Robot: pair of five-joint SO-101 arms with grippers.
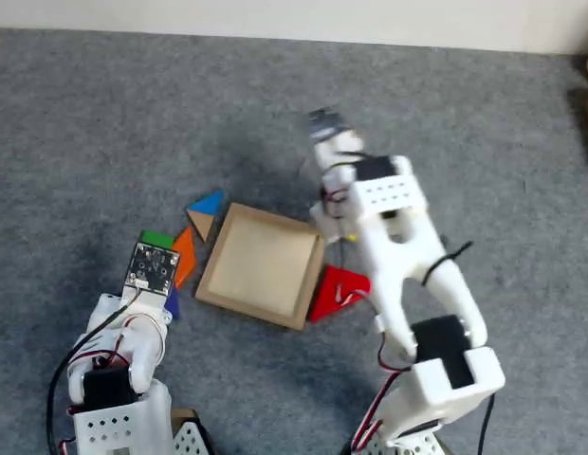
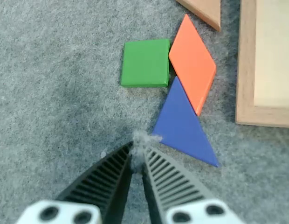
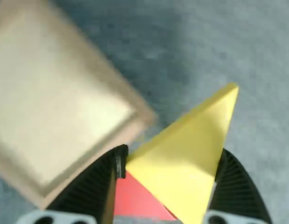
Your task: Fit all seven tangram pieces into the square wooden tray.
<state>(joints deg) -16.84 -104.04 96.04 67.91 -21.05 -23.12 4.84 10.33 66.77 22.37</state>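
Observation:
The square wooden tray (image 1: 211,282) lies mid-table with a bare floor. My right gripper (image 3: 172,158) is shut on a yellow triangle (image 3: 191,149), held tilted above the carpet beside the tray (image 3: 56,107)'s right edge, over a red triangle (image 3: 140,200) (image 1: 337,289). By the tray's left edge lie a green square (image 2: 145,63), an orange parallelogram (image 2: 193,70), a dark blue triangle (image 2: 182,126), a wooden triangle (image 2: 205,11) and a light blue triangle (image 1: 209,202). My left gripper (image 2: 137,151) is shut on nothing, just short of the dark blue triangle's corner.
Grey carpet (image 1: 104,123) covers the whole table. The right arm (image 1: 408,256) stretches over the carpet to the right of the tray. There is open carpet behind the tray and at the far left.

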